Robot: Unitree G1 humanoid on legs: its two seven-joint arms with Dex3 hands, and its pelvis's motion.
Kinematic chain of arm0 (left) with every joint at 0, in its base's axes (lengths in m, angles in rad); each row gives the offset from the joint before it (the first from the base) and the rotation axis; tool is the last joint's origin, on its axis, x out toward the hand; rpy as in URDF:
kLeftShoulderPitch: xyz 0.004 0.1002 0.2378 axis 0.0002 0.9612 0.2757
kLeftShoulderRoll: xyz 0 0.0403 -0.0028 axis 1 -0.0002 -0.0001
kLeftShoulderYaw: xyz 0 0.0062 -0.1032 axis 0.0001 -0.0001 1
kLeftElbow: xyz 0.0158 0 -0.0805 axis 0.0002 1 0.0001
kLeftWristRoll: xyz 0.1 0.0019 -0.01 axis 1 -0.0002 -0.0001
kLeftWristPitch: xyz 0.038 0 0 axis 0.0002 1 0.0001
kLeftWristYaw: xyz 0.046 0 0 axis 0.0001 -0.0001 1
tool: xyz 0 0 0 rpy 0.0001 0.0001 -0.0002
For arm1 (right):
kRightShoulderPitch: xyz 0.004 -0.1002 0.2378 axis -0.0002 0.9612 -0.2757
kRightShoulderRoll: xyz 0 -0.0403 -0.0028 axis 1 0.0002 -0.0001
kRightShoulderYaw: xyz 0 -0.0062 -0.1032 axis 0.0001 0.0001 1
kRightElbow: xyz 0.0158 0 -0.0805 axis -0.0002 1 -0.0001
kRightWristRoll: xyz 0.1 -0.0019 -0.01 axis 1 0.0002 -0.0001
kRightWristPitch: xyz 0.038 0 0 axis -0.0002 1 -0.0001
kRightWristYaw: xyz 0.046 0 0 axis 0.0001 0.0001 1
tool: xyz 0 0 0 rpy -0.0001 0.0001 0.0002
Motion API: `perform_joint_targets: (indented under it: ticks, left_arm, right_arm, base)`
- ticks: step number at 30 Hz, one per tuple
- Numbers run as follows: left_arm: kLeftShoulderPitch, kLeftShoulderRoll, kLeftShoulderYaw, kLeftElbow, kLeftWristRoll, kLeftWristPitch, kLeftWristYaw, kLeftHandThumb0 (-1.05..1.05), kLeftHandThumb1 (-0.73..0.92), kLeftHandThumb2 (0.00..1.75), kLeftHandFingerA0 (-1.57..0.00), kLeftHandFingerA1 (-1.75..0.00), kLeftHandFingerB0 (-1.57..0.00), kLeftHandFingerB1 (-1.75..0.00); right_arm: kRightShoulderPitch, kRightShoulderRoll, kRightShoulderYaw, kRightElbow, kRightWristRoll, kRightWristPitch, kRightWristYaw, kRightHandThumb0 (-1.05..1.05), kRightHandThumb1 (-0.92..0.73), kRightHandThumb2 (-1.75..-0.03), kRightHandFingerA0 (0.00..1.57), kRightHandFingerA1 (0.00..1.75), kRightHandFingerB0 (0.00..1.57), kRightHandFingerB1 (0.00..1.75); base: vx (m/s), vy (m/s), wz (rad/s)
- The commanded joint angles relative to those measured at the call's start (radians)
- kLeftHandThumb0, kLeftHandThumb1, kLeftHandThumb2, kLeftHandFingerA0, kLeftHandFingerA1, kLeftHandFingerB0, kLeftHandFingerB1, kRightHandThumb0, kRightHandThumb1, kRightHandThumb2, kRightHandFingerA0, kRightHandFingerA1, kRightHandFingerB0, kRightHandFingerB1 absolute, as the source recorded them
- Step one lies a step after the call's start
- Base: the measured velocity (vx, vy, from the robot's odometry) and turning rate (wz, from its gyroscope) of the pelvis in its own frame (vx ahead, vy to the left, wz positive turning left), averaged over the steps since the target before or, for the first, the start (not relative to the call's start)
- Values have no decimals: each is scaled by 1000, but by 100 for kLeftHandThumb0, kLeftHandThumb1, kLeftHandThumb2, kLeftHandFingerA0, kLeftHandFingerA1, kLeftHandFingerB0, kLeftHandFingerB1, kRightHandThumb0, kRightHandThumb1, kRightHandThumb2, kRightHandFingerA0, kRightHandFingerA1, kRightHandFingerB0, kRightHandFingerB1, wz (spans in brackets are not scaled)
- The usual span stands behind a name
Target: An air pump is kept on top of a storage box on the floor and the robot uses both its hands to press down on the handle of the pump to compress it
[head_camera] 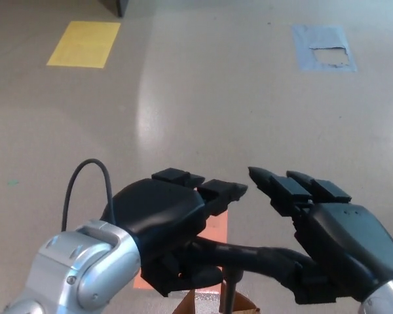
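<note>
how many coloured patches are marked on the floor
3: a yellow patch upper left, a blue patch upper right, an orange patch partly behind the left robot hand. Others may be hidden.

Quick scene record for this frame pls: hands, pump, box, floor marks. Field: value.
left hand: over the left end of the handle, palm down
right hand: over the handle's right end, palm down
grip: cannot tell whether either hand is closed round it
handle: black bar, roughly level, middle showing between the hands
pump shaft: upright under the handle's middle
box: brown edge at the bottom, mostly cut off
floor marks: yellow patch far left, blue-grey patch far right, orange patch behind the hands
</note>
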Motion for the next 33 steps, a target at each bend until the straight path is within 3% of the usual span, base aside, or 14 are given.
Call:
perform_joint_targets:
  ticks: [1, 4, 5, 18, 19, 20, 33]
  left_arm:
    - [36, -11, -1, 47, 208, 131, -57, -83, 56, 96, -1, -31, 0, -16]
    - [37, -23, -3, 65, 238, 151, -68, -81, 54, 92, -1, -31, 0, -16]
    - [39, -24, -4, 72, 250, 154, -72, -81, 54, 91, -1, -33, 0, -17]
    - [25, -77, -22, 141, 374, 189, -132, -78, 51, 87, -2, -33, 0, -18]
    - [20, -81, -20, 144, 378, 188, -137, -77, 51, 87, -2, -33, 0, -18]
    - [13, -86, -19, 147, 381, 186, -140, -78, 52, 88, -2, -33, 0, -17]
    - [-37, -177, -57, 216, 495, 134, -216, -78, 53, 89, -3, -35, -3, -22]
  right_arm:
    - [-23, 58, 16, 73, -269, 144, 67, -76, -79, -94, 0, 5, 0, 10]
    - [-24, 80, 27, 106, -310, 149, 64, -80, -82, -99, 0, 7, 0, 13]
    - [-26, 89, 36, 123, -329, 153, 69, -78, -85, -116, 0, 19, 0, 20]
    - [-33, 174, 76, 250, -450, 141, 39, -75, -83, -115, 0, 21, 0, 22]
    - [-38, 178, 73, 255, -453, 140, 44, -72, -92, -77, 0, 8, 0, 16]
    - [-42, 181, 72, 258, -452, 139, 49, -77, -84, -115, 0, 19, 0, 21]
    - [-80, 220, 49, 312, -492, 116, 129, -76, -84, -111, 0, 20, 0, 22]
  base:
    - [0, 0, 0]
    - [0, 0, 0]
    - [0, 0, 0]
    - [0, 0, 0]
    - [0, 0, 0]
    - [0, 0, 0]
    - [0, 0, 0]
